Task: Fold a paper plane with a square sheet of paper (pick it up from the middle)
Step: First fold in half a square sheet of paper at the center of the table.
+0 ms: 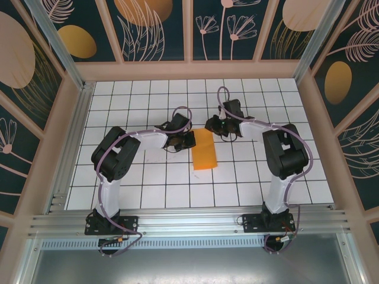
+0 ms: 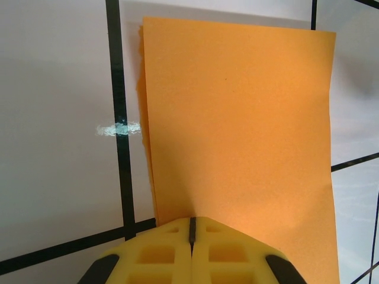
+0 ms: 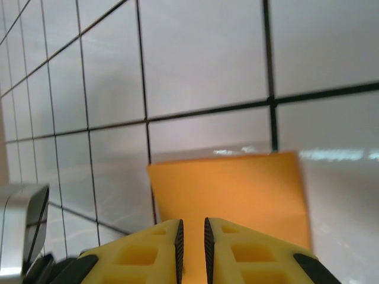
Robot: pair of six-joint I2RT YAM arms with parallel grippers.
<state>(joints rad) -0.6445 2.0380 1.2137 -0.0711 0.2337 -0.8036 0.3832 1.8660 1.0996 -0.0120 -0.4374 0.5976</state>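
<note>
The square sheet of paper (image 1: 204, 149) lies on the white grid table, folded in half into an upright orange rectangle, doubled edges along its left side (image 2: 237, 118). My left gripper (image 1: 187, 140) is at the paper's upper left edge. In the left wrist view its yellow fingers are shut tip to tip (image 2: 192, 220) and rest over the near edge of the sheet. My right gripper (image 1: 214, 126) hovers at the paper's far end. Its pads stand a narrow slit apart (image 3: 192, 225), with the orange sheet (image 3: 231, 189) showing flat through the gap.
Patterned dark walls enclose the table on three sides. An aluminium rail (image 1: 189, 222) runs along the near edge, another down the left side (image 1: 71, 148). A small bluish smear (image 2: 118, 128) marks a grid line left of the paper. Open tiles lie in front of the sheet.
</note>
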